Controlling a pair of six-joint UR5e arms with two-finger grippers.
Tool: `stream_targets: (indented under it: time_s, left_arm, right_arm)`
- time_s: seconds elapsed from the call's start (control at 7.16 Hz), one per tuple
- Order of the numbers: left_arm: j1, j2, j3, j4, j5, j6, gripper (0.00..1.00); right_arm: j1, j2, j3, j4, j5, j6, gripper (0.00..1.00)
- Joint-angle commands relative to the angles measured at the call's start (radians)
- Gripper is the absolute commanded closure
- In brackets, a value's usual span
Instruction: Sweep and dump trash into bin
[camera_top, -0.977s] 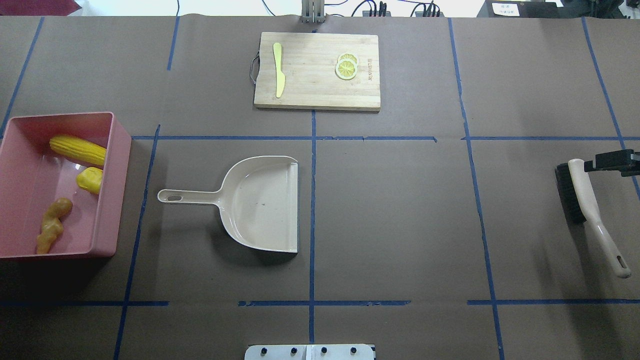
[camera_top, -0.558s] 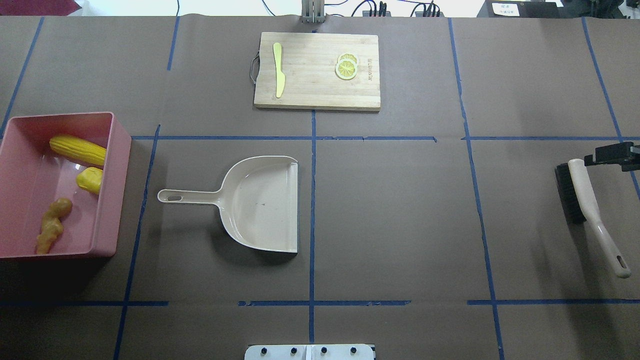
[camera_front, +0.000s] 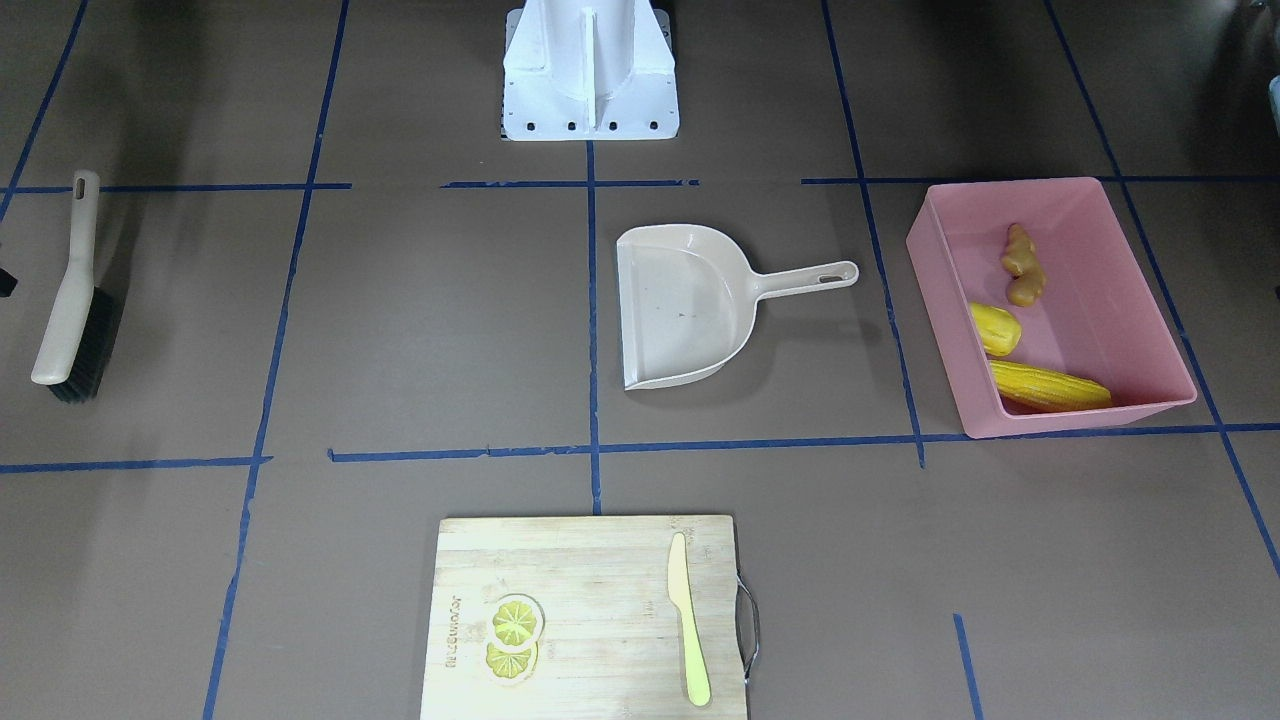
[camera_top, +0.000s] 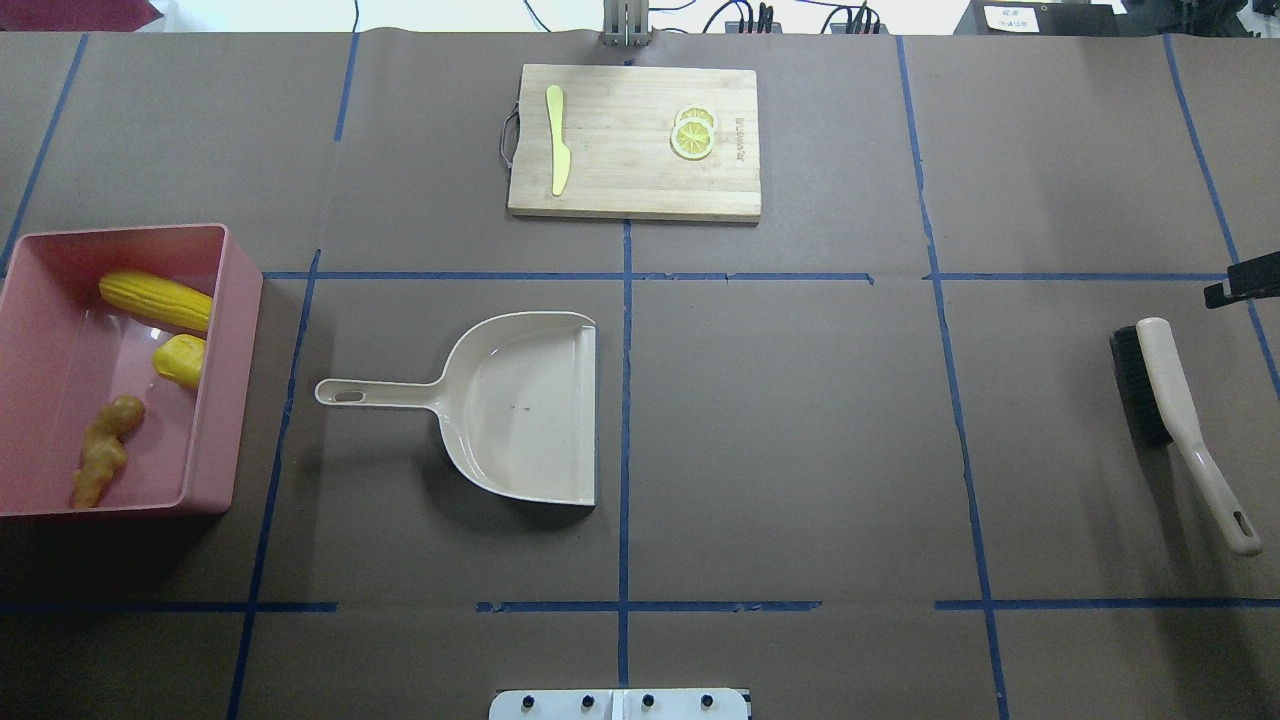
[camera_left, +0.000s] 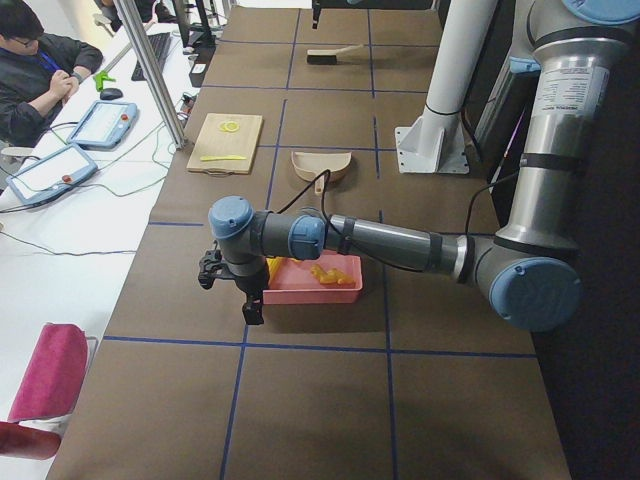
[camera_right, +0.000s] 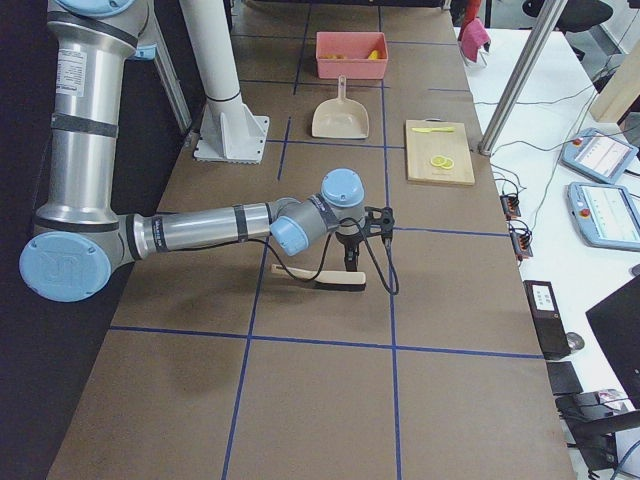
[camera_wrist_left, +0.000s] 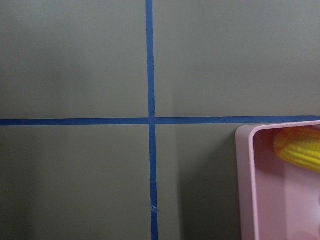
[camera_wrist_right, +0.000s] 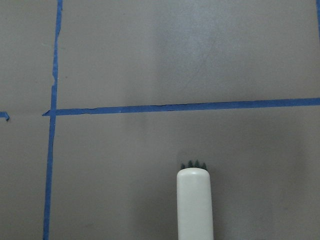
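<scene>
Trash: corn cob (camera_top: 155, 300), oval lump (camera_top: 180, 360) and ginger root (camera_top: 102, 462) all lay inside the bin, cob at the end farthest from the robot, root at the nearest end, lump between them.
Bin (camera_top: 228, 380): sat just past the handle tip of the dustpan (camera_top: 525, 410), on the robot's left, upright.
Dustpan: lay flat, nothing in its tray, open mouth turned away from the bin.
Brush (camera_top: 1170, 400): lay well apart from the dustpan, off its mouth side.
Left gripper (camera_left: 252, 312): hung beyond the bin from the dustpan; jaw spread could not be told.
Right gripper (camera_right: 350, 268): hung by the brush's bristle end, clear of it; jaw spread could not be told.
Cutting board (camera_top: 630, 180): lay beyond the dustpan from the robot, carrying a knife (camera_top: 556, 140) and lemon slices (camera_top: 692, 135).
</scene>
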Motion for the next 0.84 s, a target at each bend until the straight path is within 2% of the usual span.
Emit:
stream_targets:
  time_s: [0.0,0.28,0.56,0.7]
  left_arm:
    - [-0.060,0.035,0.005,-0.002,-0.071,0.001,0.00]
    - [-0.077,0.075,0.005,-0.008,-0.096,0.008,0.00]
    - [-0.075,0.071,0.009,-0.008,-0.095,0.006,0.00]
    - [-0.075,0.071,0.006,-0.008,-0.095,0.006,0.00]
  right_arm:
    - [0.060,0.009,-0.042,-0.074,0.030,-0.131,0.00]
    - [0.134,0.007,-0.153,-0.068,0.109,-0.232,0.00]
    - [0.212,0.006,-0.268,-0.065,0.101,-0.410,0.00]
    - [0.250,0.006,-0.283,-0.068,0.100,-0.444,0.00]
